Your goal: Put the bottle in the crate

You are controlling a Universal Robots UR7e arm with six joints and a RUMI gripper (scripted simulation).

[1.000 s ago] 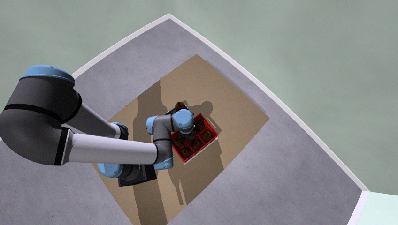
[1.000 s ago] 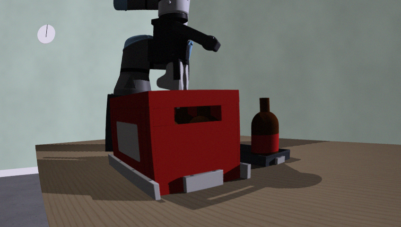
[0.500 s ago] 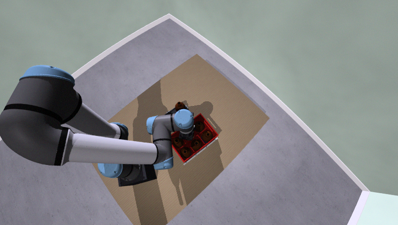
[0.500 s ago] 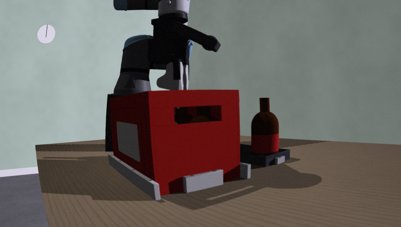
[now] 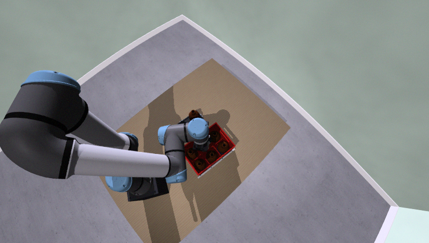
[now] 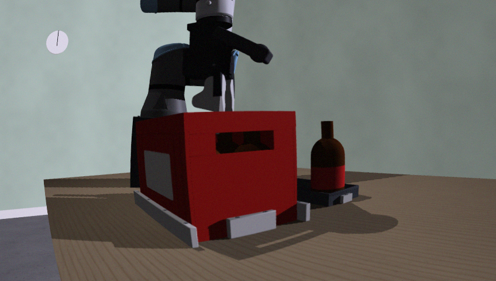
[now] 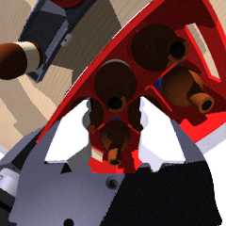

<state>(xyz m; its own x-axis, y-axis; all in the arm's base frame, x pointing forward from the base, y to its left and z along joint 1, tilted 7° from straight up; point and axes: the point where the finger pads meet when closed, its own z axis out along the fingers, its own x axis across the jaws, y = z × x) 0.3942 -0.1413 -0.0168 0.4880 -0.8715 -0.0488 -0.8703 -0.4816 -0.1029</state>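
- Your gripper [image 5: 201,146] [image 6: 226,108] [image 7: 115,98] stands apart, gripping nothing; the bottle [image 7: 115,82] appears upright in the crate [image 5: 214,124] [image 6: 243,181] [image 7: 198,129], its neck between your fingers.
- Lifting too early or sideways may catch the neck, tipping it.
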